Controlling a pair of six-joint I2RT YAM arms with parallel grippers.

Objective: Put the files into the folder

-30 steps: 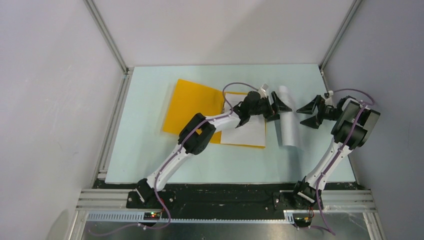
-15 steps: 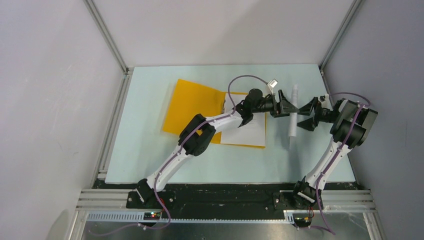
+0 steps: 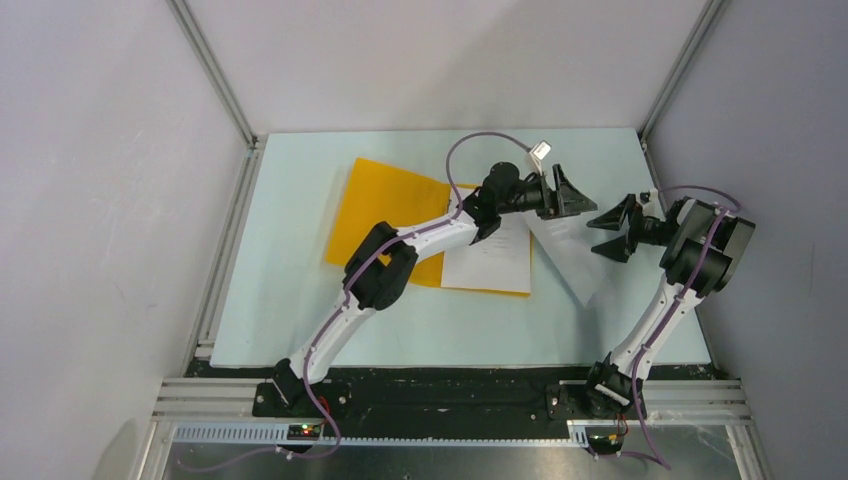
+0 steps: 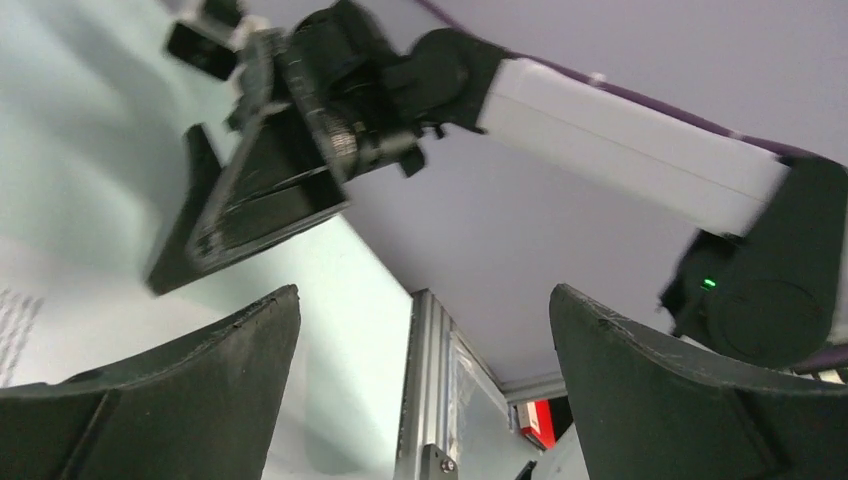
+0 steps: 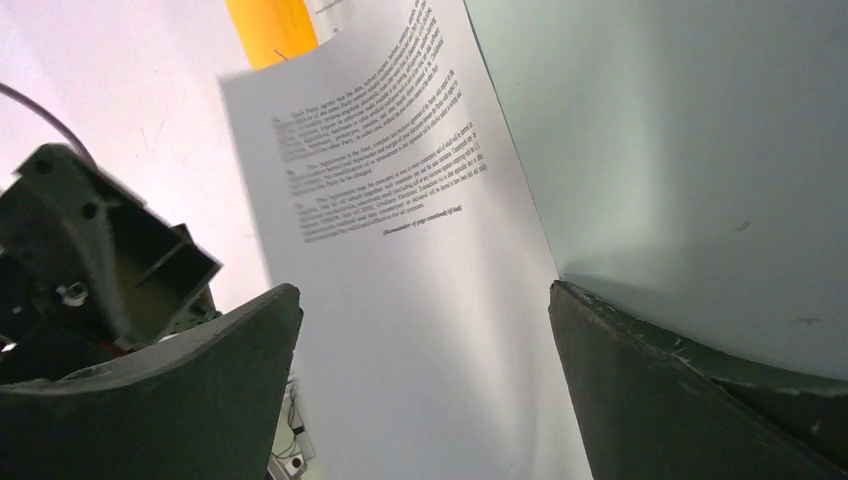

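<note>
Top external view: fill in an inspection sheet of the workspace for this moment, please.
Surface: pale table, no marks seen.
Job's things: orange folder lies open; one printed sheet on its right half; second sheet loose to the folder's right, held by neither gripper.
Clutter: nothing seen.
Grippers: left gripper open; right gripper open; both empty.
Cables: purple cables, one looping high over the folder.
Surroundings: white walls, aluminium frame.

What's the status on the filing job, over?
Left claw, right claw open, empty. One sheet on open folder, second sheet loose just right of it. Nothing blocking.
</note>
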